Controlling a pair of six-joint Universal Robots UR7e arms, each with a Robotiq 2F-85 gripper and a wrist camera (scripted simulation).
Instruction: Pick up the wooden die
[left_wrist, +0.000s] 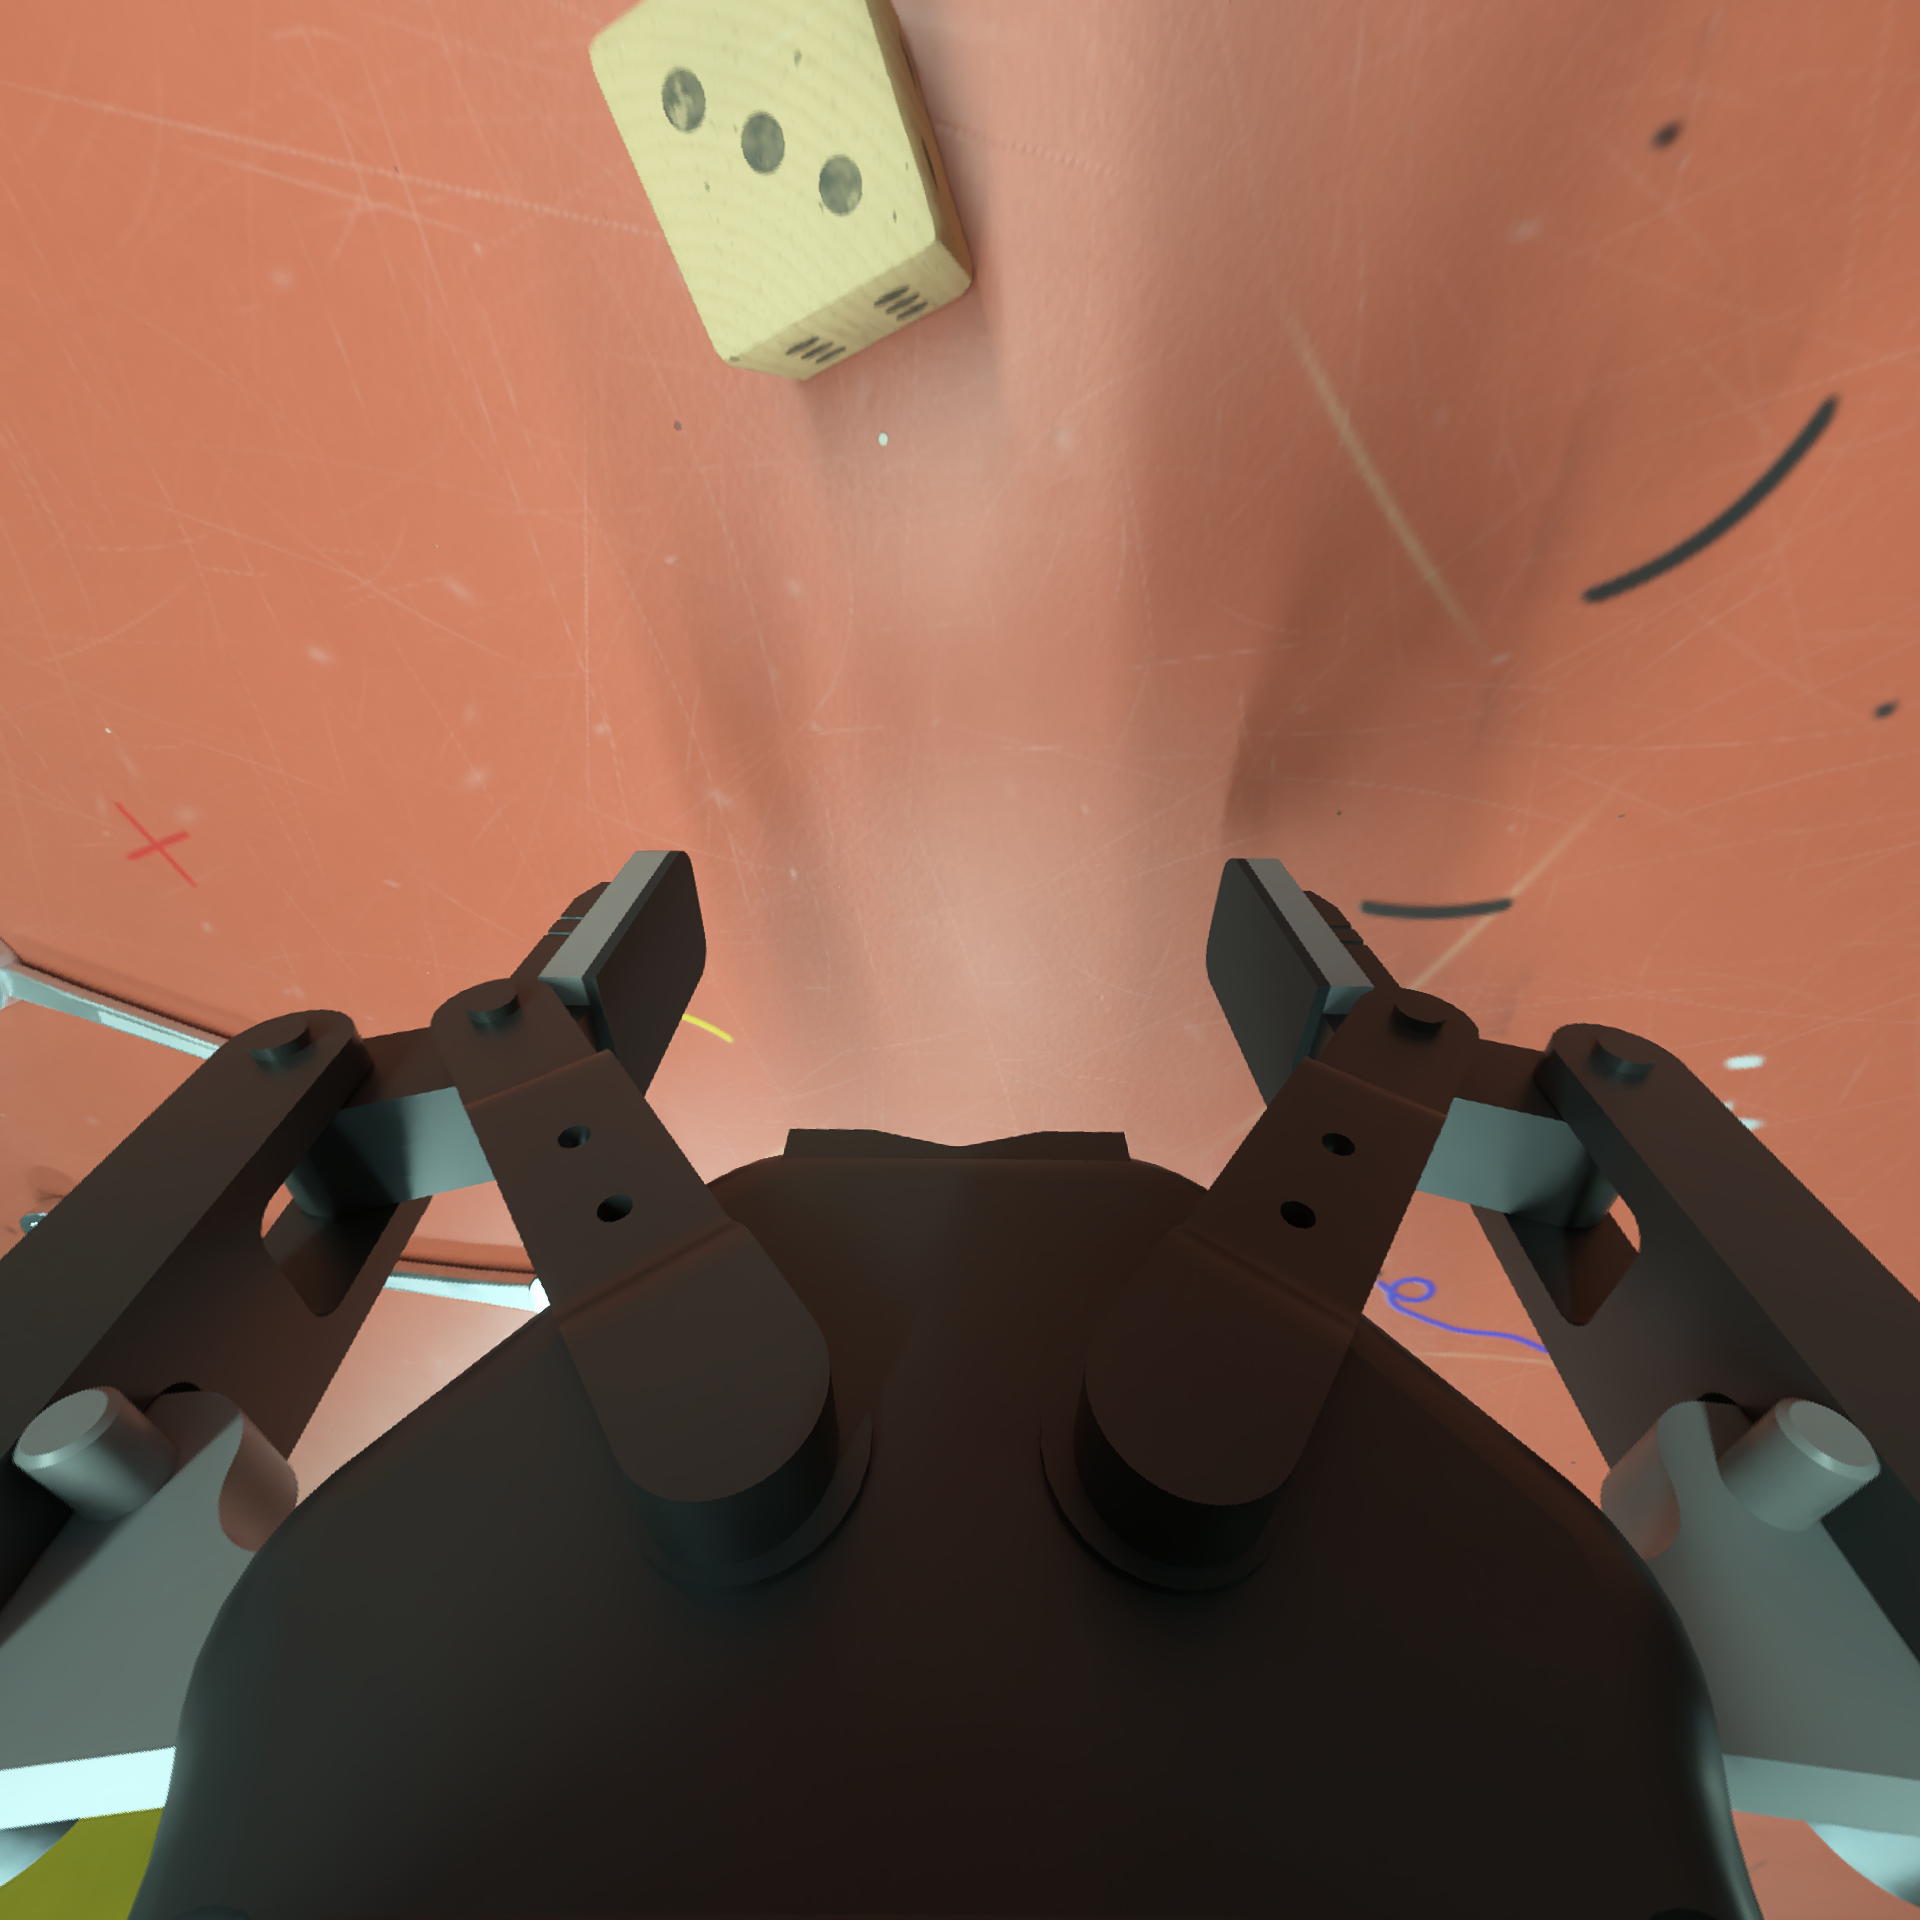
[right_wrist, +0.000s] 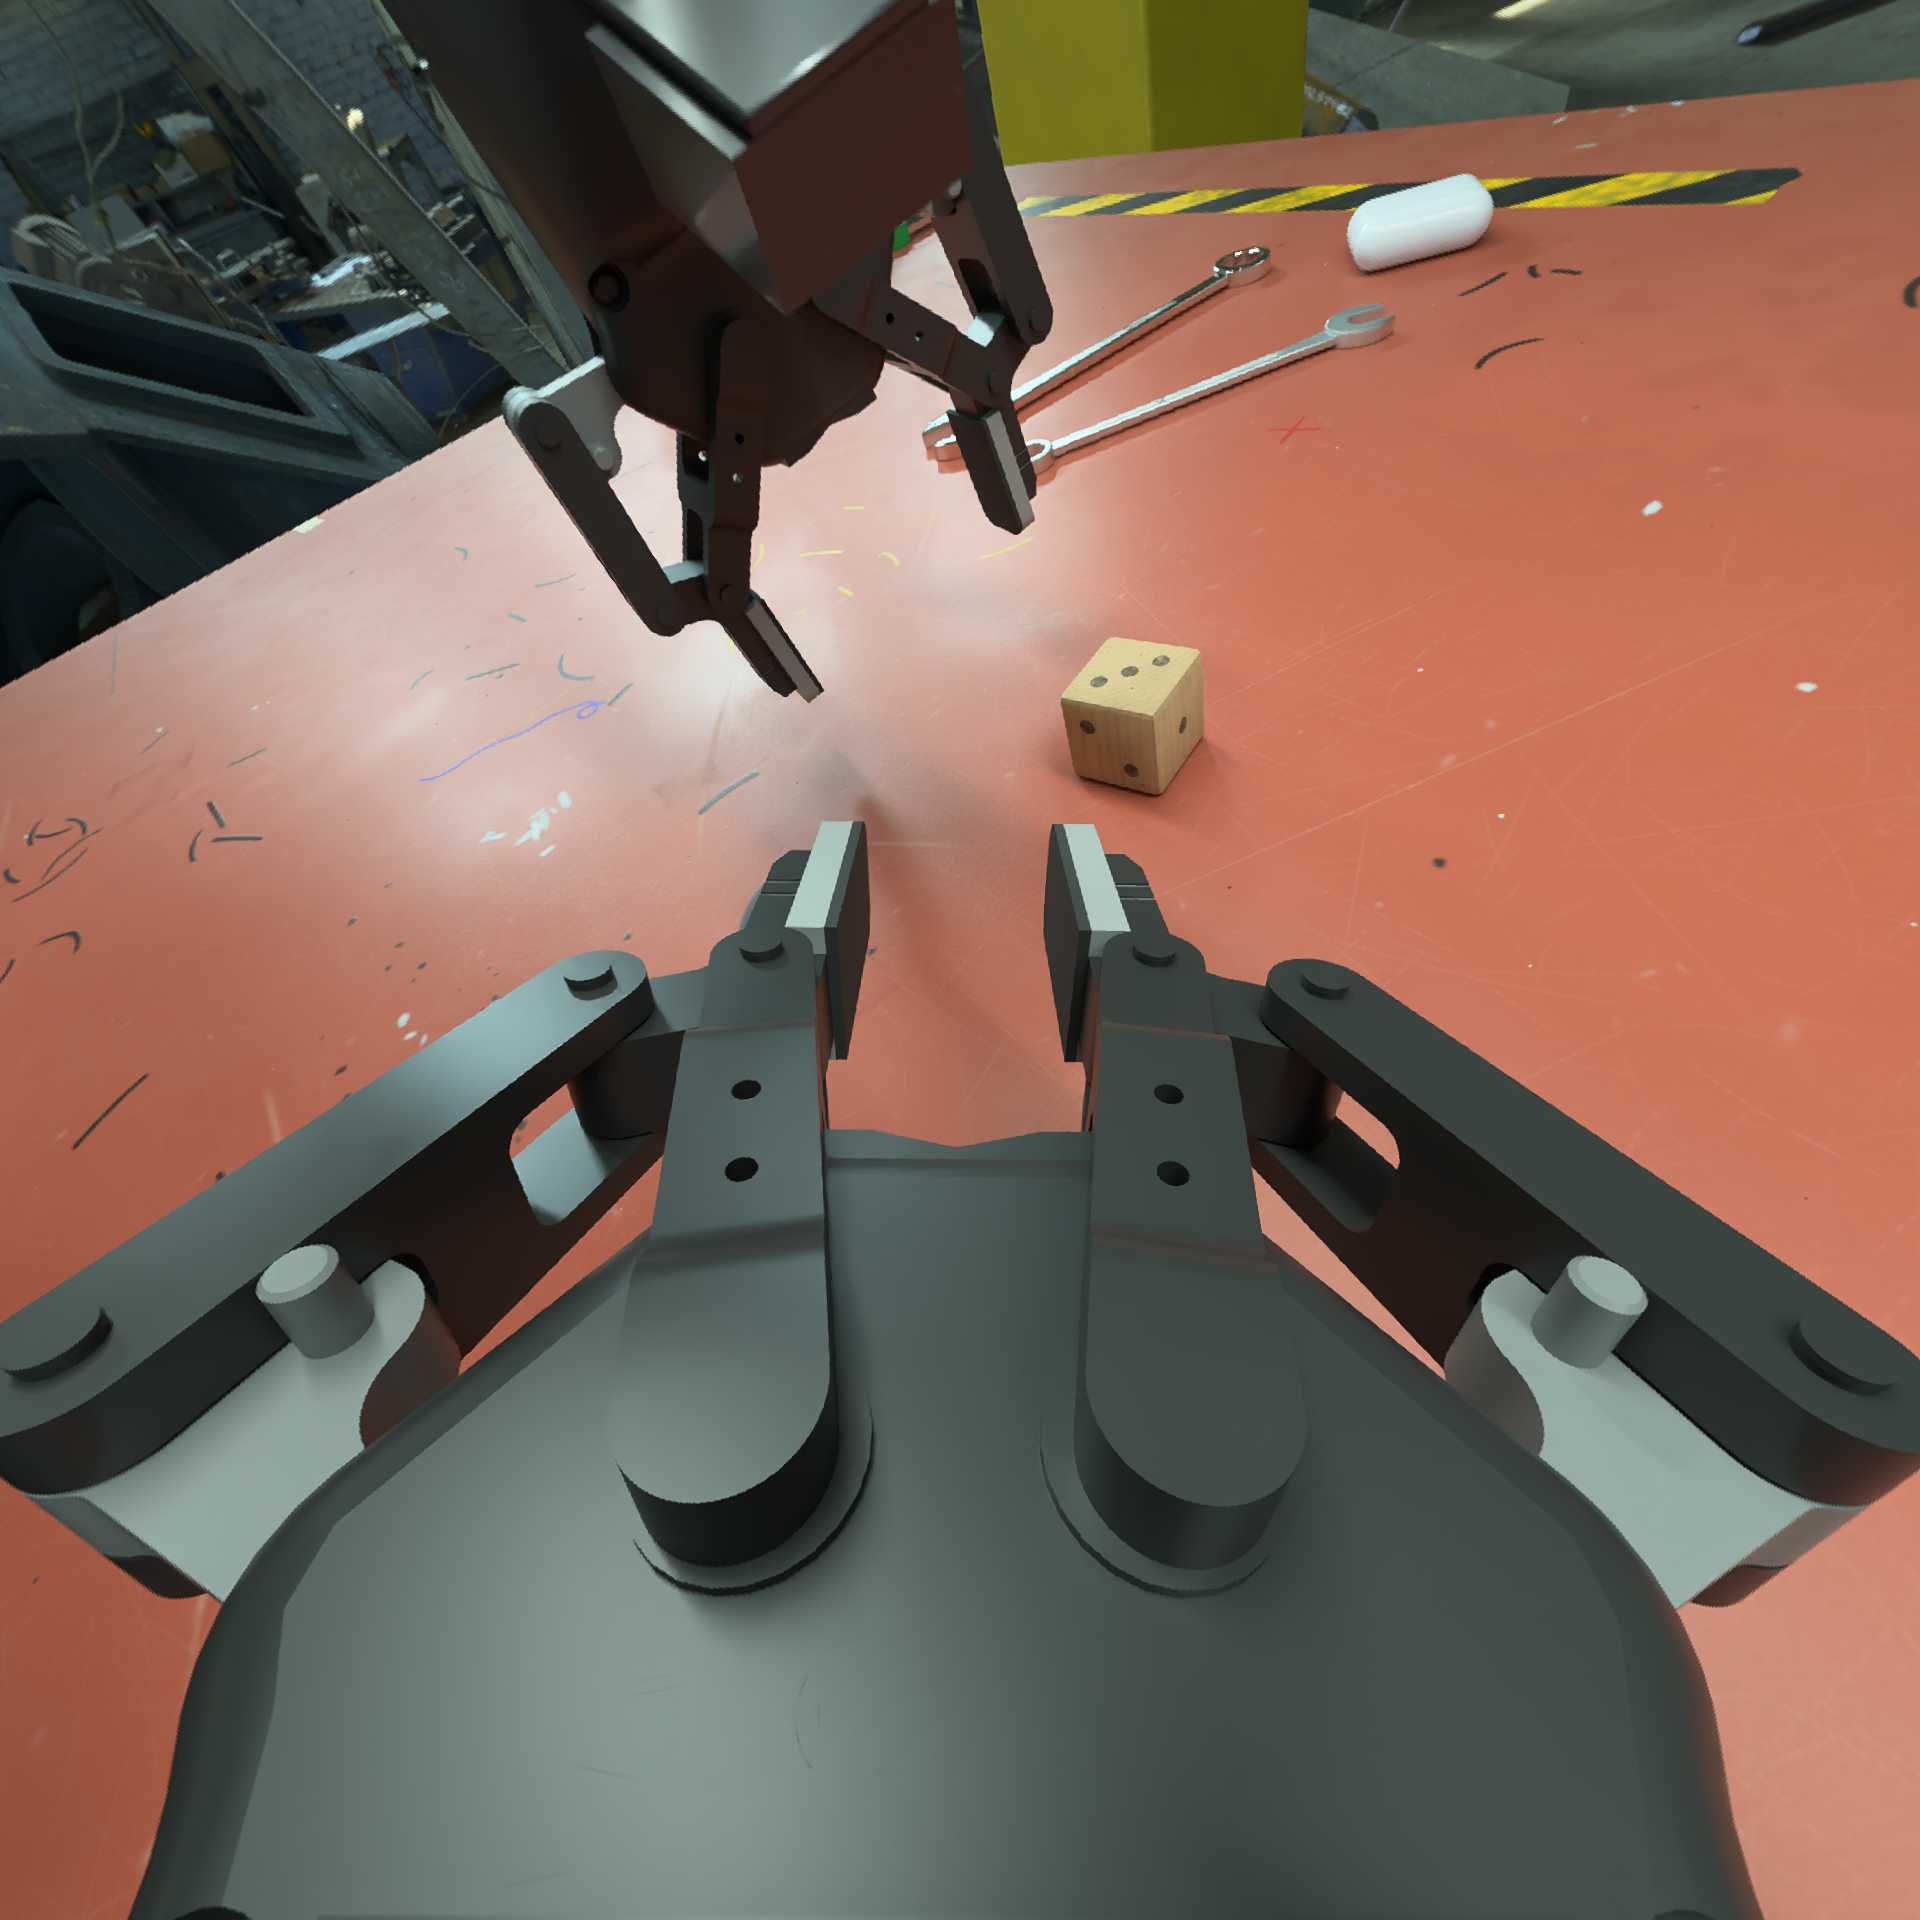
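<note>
Wooden die (right_wrist: 1132, 715) sits on my red table (right_wrist: 1558, 831), right of left gripper (right_wrist: 904, 603), beyond right gripper (right_wrist: 956, 883), both spread, empty.

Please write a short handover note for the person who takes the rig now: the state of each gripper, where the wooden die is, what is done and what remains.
Left gripper: open, empty, hanging above the table, with the wooden die ahead of its fingers, not between them.
Right gripper: open, empty, low over the table; the die sits ahead, slightly to its right.
Die: resting on the table, three pips up, untouched.
Two wrenches and a white capsule lie farther off.
Done: nothing grasped. Left: centre a gripper over the die, close, lift.
</note>
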